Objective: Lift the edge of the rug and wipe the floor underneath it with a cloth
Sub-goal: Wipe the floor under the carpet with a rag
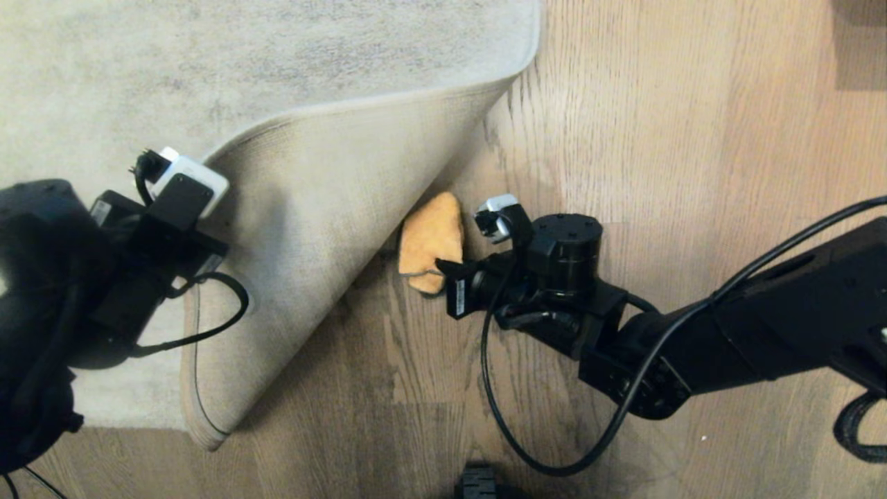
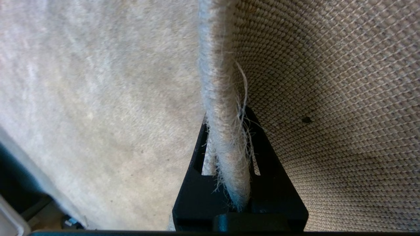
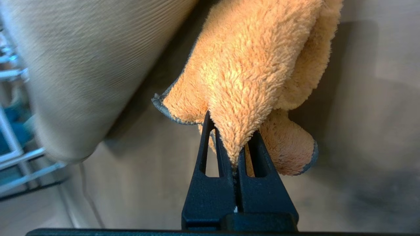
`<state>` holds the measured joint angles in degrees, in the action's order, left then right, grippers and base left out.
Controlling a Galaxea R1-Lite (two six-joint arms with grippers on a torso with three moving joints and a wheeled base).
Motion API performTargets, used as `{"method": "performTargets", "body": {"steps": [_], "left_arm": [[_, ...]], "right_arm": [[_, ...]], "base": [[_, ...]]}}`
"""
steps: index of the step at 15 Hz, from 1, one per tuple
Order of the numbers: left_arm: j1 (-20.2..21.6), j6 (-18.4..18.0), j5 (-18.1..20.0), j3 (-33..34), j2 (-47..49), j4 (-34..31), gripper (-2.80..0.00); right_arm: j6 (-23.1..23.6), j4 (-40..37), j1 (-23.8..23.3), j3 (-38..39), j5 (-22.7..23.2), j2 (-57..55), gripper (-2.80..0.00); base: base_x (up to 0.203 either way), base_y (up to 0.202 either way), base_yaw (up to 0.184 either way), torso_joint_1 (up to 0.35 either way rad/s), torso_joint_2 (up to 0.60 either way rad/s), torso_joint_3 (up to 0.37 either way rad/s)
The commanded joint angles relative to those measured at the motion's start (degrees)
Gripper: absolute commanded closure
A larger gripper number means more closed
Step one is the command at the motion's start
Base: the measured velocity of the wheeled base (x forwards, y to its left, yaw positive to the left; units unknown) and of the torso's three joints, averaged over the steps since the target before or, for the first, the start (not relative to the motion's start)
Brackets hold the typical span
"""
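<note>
The rug edge (image 1: 326, 229) is folded up and back, its beige woven backing facing me. My left gripper (image 2: 229, 121) is shut on the rug edge (image 2: 226, 131); pile shows on one side of it, backing (image 2: 328, 98) on the other. In the head view that gripper hides behind its own wrist at the left. My right gripper (image 3: 231, 121) is shut on the fuzzy orange cloth (image 3: 256, 72) with its dark grey trim. The cloth (image 1: 431, 239) hangs low over the brown plank floor (image 1: 388, 360), right beside the lifted backing. Whether it touches the floor I cannot tell.
The pale grey rug (image 1: 173, 69) covers the far left of the view. Bare floor runs to the right of the fold (image 1: 693, 104). A black cable (image 1: 513, 430) loops under my right arm. A dark object (image 1: 478, 483) sits at the near edge.
</note>
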<state>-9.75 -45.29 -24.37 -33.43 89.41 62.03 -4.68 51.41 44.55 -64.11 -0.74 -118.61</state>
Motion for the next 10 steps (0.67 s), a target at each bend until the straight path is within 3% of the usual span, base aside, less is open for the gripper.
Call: {"method": "performTargets", "body": {"steps": [1,6,10], "left_arm": [[-0.1,-0.2,-0.4,0.5,-0.9,0.4,0.0],[0.0,-0.2,-0.4,0.6,-0.8,0.4,0.0],[0.1,-0.2,-0.4,0.6,-0.7,0.4,0.0]], "right_arm": [[0.0,0.4,2.4,-0.4,-0.1,-1.8,0.0],[-0.2,-0.1,4.2,-9.5,-4.5,-8.3,0.0],[0.1,-1.6,1.8,-19.2,-5.7,-12.0,0.0]], "base": [[0.0,0.0,0.0,0.0,0.0,0.0],[0.0,0.0,0.0,0.0,0.0,0.0],[0.0,0.0,0.0,0.0,0.0,0.0]]}}
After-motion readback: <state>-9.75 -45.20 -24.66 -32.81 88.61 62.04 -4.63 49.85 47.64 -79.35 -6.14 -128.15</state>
